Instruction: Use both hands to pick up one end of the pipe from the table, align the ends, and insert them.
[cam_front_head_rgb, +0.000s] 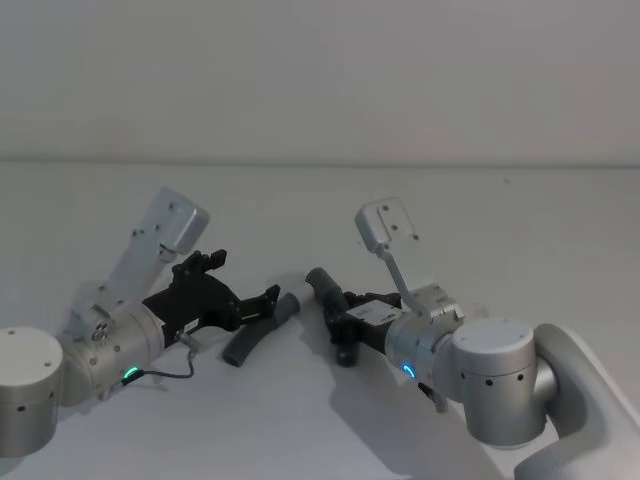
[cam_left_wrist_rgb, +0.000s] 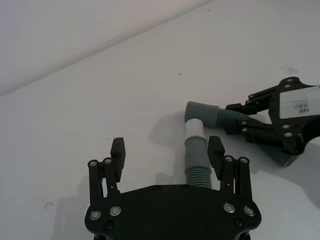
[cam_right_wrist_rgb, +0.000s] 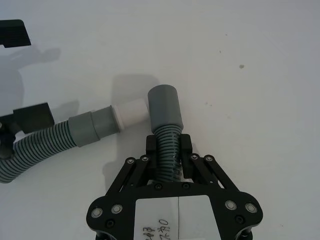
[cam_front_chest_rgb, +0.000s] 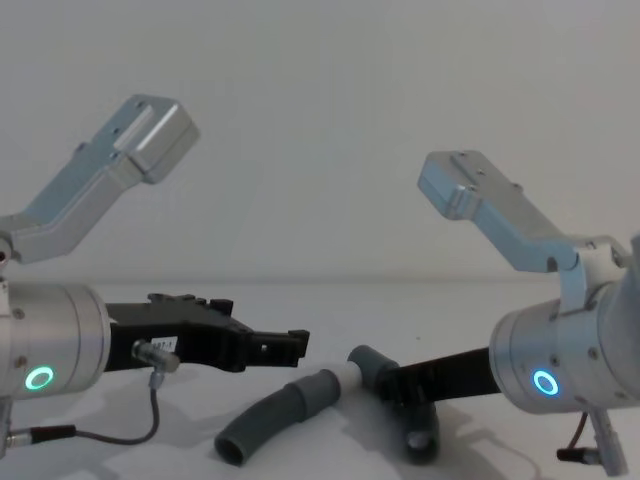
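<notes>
The right gripper (cam_right_wrist_rgb: 168, 145) is clenched on the ribbed neck of a grey hose piece (cam_right_wrist_rgb: 167, 134), right behind its plain cuff (cam_right_wrist_rgb: 164, 104). The white spigot (cam_right_wrist_rgb: 131, 112) of the other hose piece (cam_right_wrist_rgb: 40, 145) touches that cuff's outer side, outside its mouth. This second piece rests on the white table (cam_right_wrist_rgb: 260, 125). The left gripper (cam_left_wrist_rgb: 167, 150) is released, its fingers (cam_left_wrist_rgb: 118, 150) spread above the spigot piece, a little back from the plain cuff.
</notes>
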